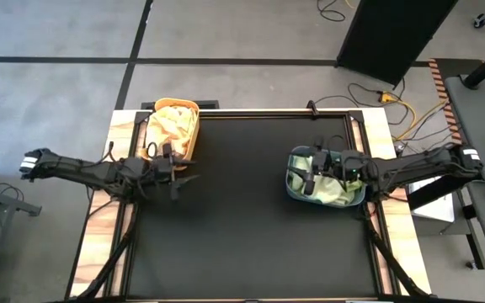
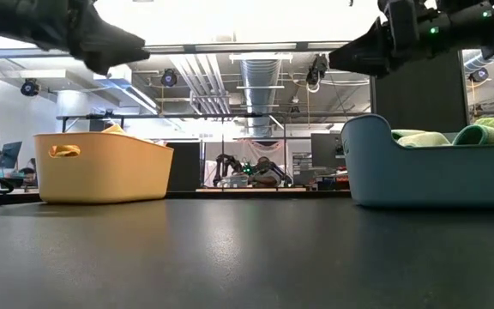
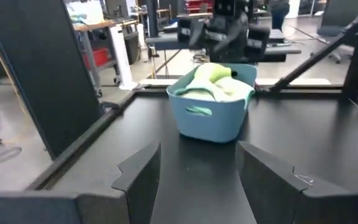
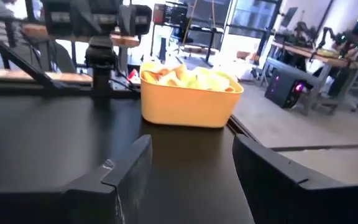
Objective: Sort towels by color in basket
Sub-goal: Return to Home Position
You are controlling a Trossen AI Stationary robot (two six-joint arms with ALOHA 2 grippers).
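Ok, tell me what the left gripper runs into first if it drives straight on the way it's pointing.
Most likely the blue bin of green towels: the left gripper, open, faces it across bare table. Its height is hard to judge, so it might meet the right gripper above the bin.

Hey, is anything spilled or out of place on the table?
Nothing stands out. Green towels fill the blue bin, yellowish towels the yellow bin, both upright; no cloth on the table. Left gripper and right gripper are open.
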